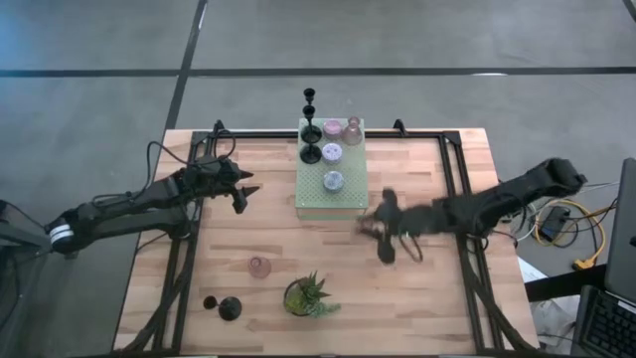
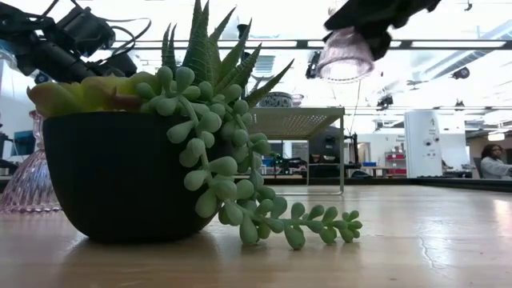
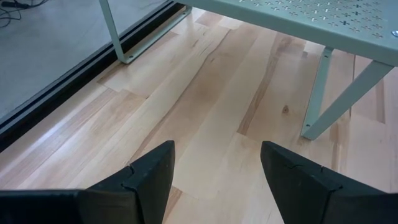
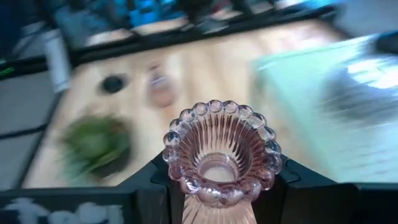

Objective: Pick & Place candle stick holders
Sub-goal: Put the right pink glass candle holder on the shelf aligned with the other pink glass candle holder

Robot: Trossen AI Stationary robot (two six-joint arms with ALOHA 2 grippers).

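Observation:
My right gripper (image 1: 380, 227) hangs over the table just right of the pale green perforated box (image 1: 320, 194), shut on a pink glass candle stick holder (image 4: 221, 152). In the low view that holder (image 2: 346, 53) is high in the air. Several other holders, black (image 1: 311, 129), pink (image 1: 353, 129) and lilac (image 1: 334, 180), stand on the box. Another pink holder (image 1: 258, 266) and a black one (image 1: 231, 308) rest on the table near the front left. My left gripper (image 3: 214, 168) waits open, left of the box. My right gripper pinches the pink holder's ribbed body just below its beaded rim (image 4: 186, 186), one finger (image 4: 155, 180) on each side. The holder is lifted clear of the table, its beaded rim turned back toward the wrist.
A spiky green plant in a black pot (image 1: 308, 295) stands near the front edge, next to the loose holders. The green box stands on thin legs (image 3: 336, 106), with bare wood under it. A dark frame (image 1: 452, 169) runs along the table's sides.

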